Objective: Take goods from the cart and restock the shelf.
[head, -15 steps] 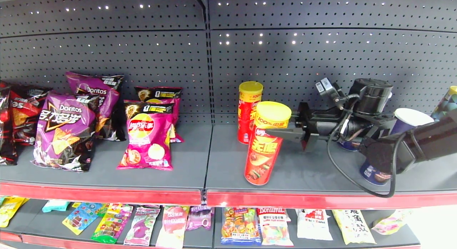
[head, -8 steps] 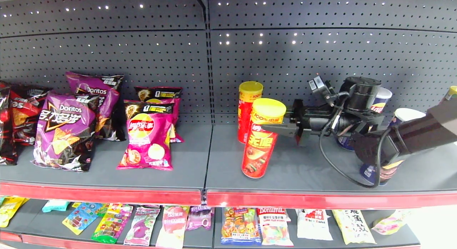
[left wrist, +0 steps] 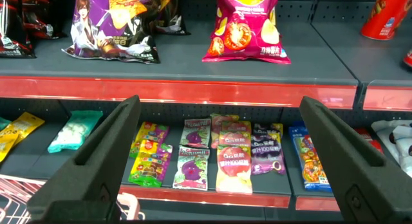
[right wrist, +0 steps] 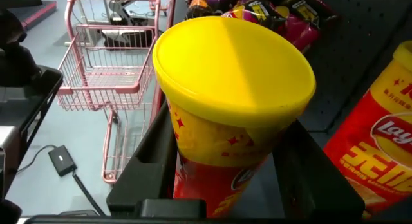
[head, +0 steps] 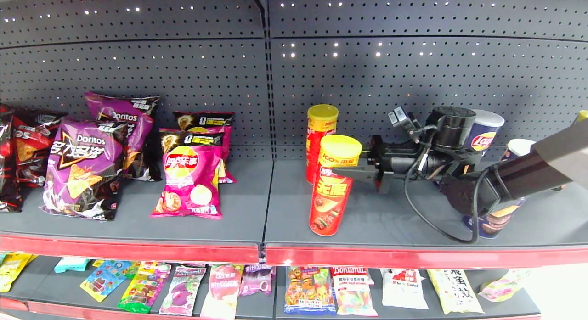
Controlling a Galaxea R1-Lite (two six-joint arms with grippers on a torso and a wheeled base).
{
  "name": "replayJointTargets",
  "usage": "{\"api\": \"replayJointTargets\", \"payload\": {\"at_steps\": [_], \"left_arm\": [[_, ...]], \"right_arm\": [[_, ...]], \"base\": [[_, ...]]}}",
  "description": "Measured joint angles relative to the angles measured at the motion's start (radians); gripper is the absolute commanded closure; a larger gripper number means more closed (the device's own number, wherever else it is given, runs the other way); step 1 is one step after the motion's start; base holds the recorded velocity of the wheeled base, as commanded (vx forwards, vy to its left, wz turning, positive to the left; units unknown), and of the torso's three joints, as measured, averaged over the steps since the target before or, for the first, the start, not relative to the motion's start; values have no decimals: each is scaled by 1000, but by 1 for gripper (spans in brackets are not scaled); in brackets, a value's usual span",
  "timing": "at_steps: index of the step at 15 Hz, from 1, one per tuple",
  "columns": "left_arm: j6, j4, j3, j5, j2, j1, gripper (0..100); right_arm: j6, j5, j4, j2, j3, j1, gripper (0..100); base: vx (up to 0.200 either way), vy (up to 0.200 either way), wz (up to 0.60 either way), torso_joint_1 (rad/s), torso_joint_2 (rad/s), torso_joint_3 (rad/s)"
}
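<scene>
Since a second ago, the can (head: 331, 191) has been shifted slightly toward the left of the frame, and the right arm has been drawn along with it, so that a blue can (head: 484, 127) at the right is uncovered.

At the left of the head view, chip bags (head: 190, 182) are stacked on the shelf (head: 395, 219). In the left wrist view the left gripper (left wrist: 219, 102) is held spread wide with nothing in it, facing the shelf's red front edge.

At centre, the can is kept upright near the shelf's front edge, just in front of a second can (head: 320, 136). Whether its base is touching the shelf cannot be told. It is pinched by the right gripper (head: 344, 169) high on its wall, just beneath the yellow lid, with one finger on either side.

The can is judged to be light and stiff but thin-walled, so it could be dented by a hard squeeze. Its glossy wall is likely slippery. Being tall and narrow, it could be toppled easily on release. A hold on the wall below the lid is judged sound, since the lid itself might be popped off.
</scene>
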Motion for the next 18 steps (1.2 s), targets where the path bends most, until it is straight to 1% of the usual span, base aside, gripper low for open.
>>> {"api": "replayJointTargets", "payload": {"at_steps": [18], "left_arm": [[0,0,0,0,0,0,0]], "right_arm": [[-47,-1,21,6,-6,-22,100]], "base": [[0,0,0,0,0,0]]}}
